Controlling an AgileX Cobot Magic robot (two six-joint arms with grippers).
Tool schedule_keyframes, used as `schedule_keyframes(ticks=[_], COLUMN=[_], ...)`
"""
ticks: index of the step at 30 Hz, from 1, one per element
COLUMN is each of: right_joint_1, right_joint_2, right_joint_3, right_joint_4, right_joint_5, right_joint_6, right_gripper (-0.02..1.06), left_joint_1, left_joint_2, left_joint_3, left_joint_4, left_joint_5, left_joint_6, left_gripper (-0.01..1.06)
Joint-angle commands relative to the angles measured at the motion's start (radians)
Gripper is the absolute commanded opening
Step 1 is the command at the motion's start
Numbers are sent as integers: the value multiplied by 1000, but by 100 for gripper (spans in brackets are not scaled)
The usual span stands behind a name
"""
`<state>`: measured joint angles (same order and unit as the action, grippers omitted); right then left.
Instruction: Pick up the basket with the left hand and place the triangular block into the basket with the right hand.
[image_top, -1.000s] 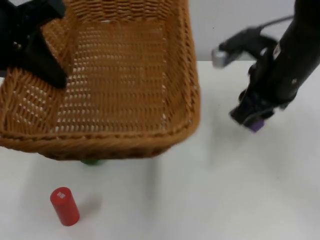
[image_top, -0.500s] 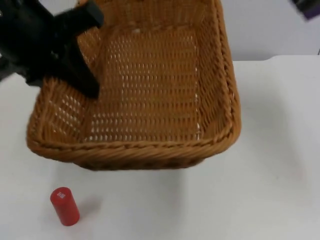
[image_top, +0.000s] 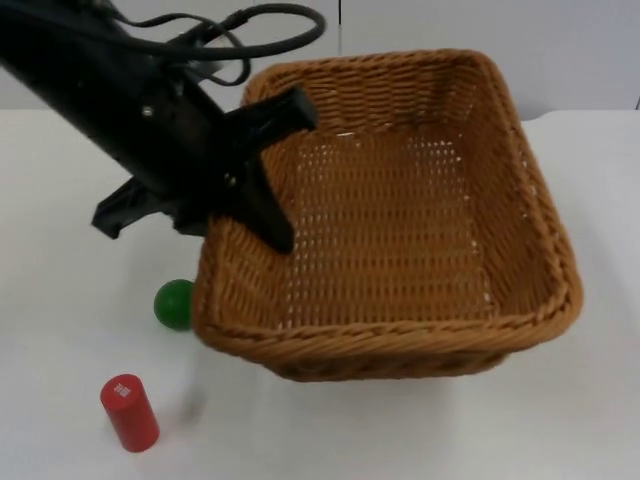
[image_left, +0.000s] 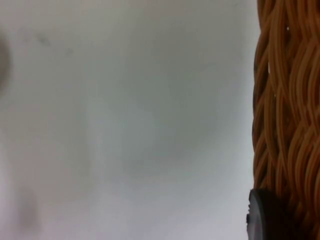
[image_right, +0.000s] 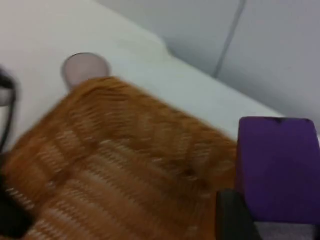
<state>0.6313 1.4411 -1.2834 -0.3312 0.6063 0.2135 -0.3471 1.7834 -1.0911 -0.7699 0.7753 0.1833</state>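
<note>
A: From the top view, where is the left gripper (image_top: 262, 170)?

B: It sits at the basket's (image_top: 400, 330) left rim. One black finger lies inside along the left wall and the other is outside that wall, so the gripper is clenched on the wicker wall. The left arm comes down from the upper left of the picture.

A: And the basket itself?

B: It is a brown wicker basket, rectangular, open side up, with nothing in it that can be seen. Whether it is lifted or resting on the white table (image_top: 600, 400) cannot be told. A green ball (image_top: 172, 304) lies just beside its front left corner, and a red cylinder (image_top: 129, 412) lies on the table nearer the front, apart from both.

A: What does the left wrist view add?

B: The braided rim of the basket (image_left: 285, 115) is close up beside a black fingertip, with the white table (image_left: 125, 125) next to it.

A: And the right wrist view?

B: The right gripper (image_right: 265, 210) grasps a purple block (image_right: 276, 165), the block pressed against a black finger. Its triangular shape cannot be made out. The block is off to the side of the basket (image_right: 125, 165), not yet above it. Beyond lie the white table (image_right: 50, 30), a round pale disc (image_right: 85, 68) on it, and the grey partition wall (image_right: 240, 40).
</note>
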Motion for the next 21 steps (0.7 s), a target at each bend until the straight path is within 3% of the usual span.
schedule_keyframes(ticks=[1,6,21], right_joint_1=[17,21,21], right_joint_2=[27,121,274], right_joint_3=[-4,-4,-4], right_joint_4=[3,86,109], right_joint_5=[-12,-15,-21], right_joint_6=[18,-16,-73], right_gripper=[0,0,0], left_joint_1=[-11,-11,-11], left_joint_2=[-2,2,2], left_joint_3=[-21,-32,-32], left_joint_4=[-42,-42,-32], left_joint_5=[-3,-7,-11], left_joint_6=[-5,-5,-5], left_gripper=[0,0,0])
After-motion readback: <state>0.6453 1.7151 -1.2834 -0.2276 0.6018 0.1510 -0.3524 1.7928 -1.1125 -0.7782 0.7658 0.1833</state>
